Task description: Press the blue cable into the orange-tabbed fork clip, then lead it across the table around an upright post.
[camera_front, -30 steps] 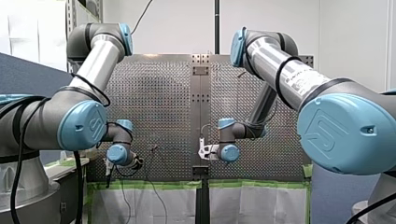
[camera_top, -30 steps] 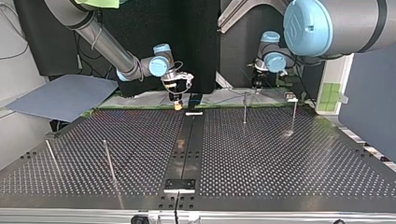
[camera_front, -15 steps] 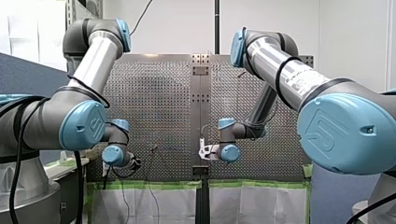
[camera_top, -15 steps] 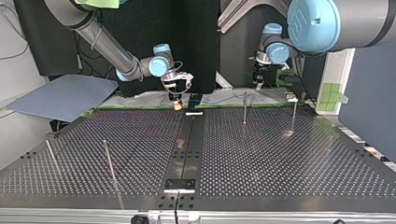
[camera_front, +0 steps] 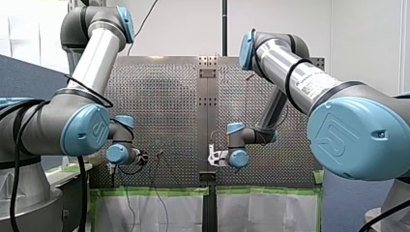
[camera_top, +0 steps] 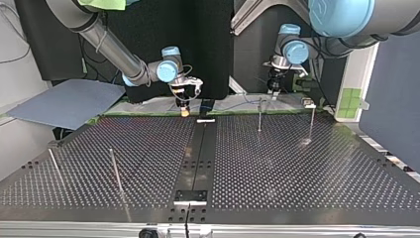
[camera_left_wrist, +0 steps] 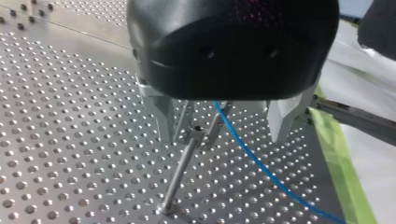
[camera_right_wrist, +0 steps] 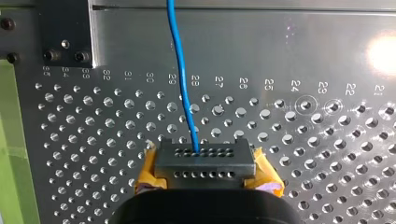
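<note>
Left wrist (camera_front: 118, 153) lifted slightly and swung toward front view's left since a second ago. Left hand (camera_left_wrist: 220, 135) hangs over an upright post (camera_left_wrist: 180, 172) near edge of tabletop (camera_top: 297, 168); grip cannot be told. Blue cable (camera_left_wrist: 266, 172) runs out from under it, just beside post. Right hand (camera_right_wrist: 204, 161), yellow pads (camera_right_wrist: 148, 175), clamped on blue cable's black block at centre strip (camera_top: 198, 153).

Bright, even light; glare patch on table (camera_right_wrist: 380, 55) (right wrist view).
</note>
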